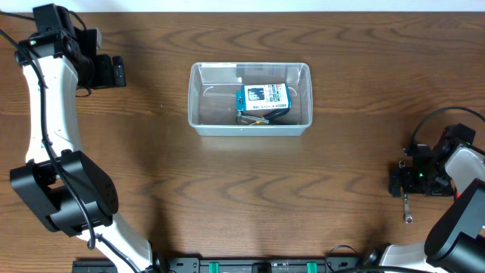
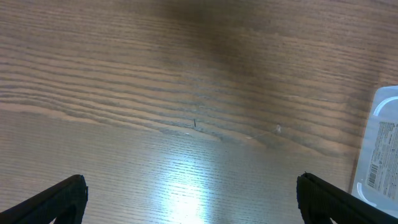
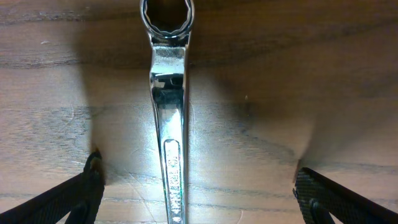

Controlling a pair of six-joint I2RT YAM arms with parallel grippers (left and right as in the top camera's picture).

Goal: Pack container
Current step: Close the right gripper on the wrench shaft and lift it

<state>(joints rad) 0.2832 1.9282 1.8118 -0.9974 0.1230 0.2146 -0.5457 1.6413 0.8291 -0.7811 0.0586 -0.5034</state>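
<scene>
Container: clear plastic tub, on the table, centre and toward the far side, well apart from both claws. One corner shows at the edge of my left wrist view

Handling, my read:
- tub looks thin-walled and light, likely flexes if squeezed, with slick sides. If it needs shifting, pinch one wall just under the rim, not across the whole body. It's light enough to skid if I bump it while dropping things in
- wrench is polished steel: stiff, dense for its size, slippery, lying flat on the wood. Best hold is across the flat shank near the middle so it doesn't swing. The low profile means fingertips must get right down to the table

Claws:
- right claw spread fully wide, holding nothing, straddling the wrench shank with clear space on both sides
- left claw also fully wide and empty, bare wood beneath it

Count:
- 1 container
- 1 blue-and-white box inside it
- 1 small metal item beside the box, can't tell what
- 1 wrench outside, under the right claw
- 2 claws
</scene>
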